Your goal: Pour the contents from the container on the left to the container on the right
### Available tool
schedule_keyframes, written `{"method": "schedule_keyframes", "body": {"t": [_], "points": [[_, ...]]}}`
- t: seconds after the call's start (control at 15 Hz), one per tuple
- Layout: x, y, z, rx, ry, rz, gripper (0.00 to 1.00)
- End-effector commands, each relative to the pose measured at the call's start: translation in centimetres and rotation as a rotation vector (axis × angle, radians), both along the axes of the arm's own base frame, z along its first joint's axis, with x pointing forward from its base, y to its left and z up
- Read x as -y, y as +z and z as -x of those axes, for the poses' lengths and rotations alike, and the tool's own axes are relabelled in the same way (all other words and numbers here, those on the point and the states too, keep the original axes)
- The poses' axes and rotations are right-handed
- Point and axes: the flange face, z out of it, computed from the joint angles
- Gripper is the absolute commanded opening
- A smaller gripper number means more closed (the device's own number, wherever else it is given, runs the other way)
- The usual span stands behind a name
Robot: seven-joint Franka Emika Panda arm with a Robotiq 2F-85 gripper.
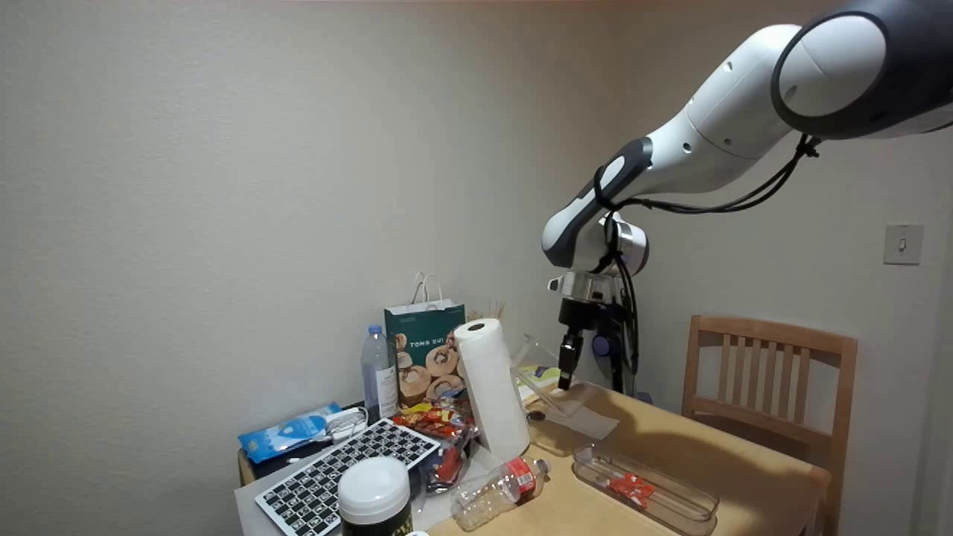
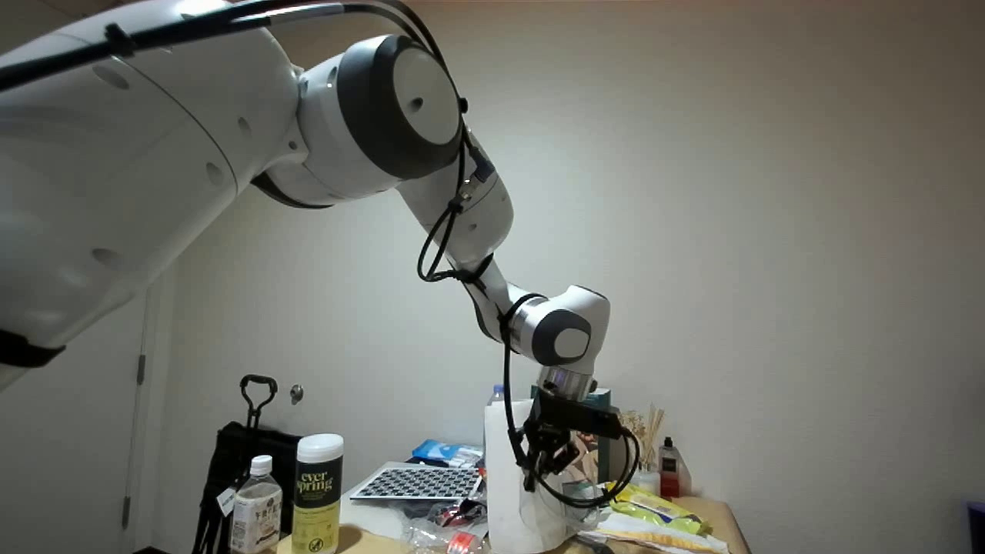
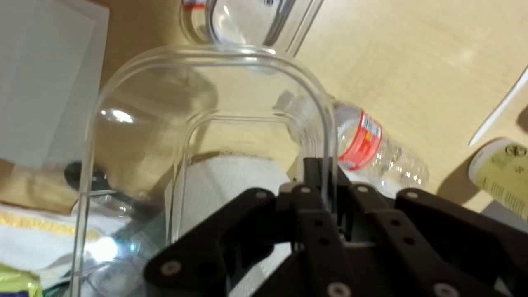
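Over the counter [image 1: 759, 465], at its far end in an exterior view, tool [image 1: 565, 381] is clamped narrow on the side wall of a clr plastic container [image 3: 247, 54]; container hangs tilted, can't tell if its lower end touches the counter. Other clr container [image 1: 674, 502] rests flat on the counter, well apart from the tool, w/ a red pkt [image 1: 631, 487] inside. Near it a plastic bottle [image 1: 484, 500] w/ red label lies on its side. Paper towel roll [image 1: 491, 391] leans to one side just past the bottle, hiding part of a green bag [image 1: 424, 350]; blue-capped bottle [image 1: 378, 372] is beside the bag. Checkered board [image 1: 346, 476] lies nr a white-lidded canister [image 2: 316, 492] marked "ever spring". White sheet [image 1: 595, 424] lies below/nr the tool; yellow-green pack [image 2: 654, 509] also on the counter. Wooden chair [image 1: 774, 324] stands behind, in an ext. view.
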Motion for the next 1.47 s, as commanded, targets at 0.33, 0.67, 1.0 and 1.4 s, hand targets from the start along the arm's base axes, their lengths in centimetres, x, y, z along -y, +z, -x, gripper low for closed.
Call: {"method": "schedule_keyframes", "body": {"t": [0.33, 0.67, 1.0, 1.4], "points": [[-1.8, -1.2, 8.2, -0.335, 0.006, 0.137, 0.04], [-4.4, -0.8, 7.3, -0.32, -0.015, 0.083, 0.07], [-6.6, -0.4, 8.0, -0.329, -0.002, 0.087, 0.04], [-18.0, -2.1, 11.3, -0.457, 0.073, 0.06, 0.05]]}}
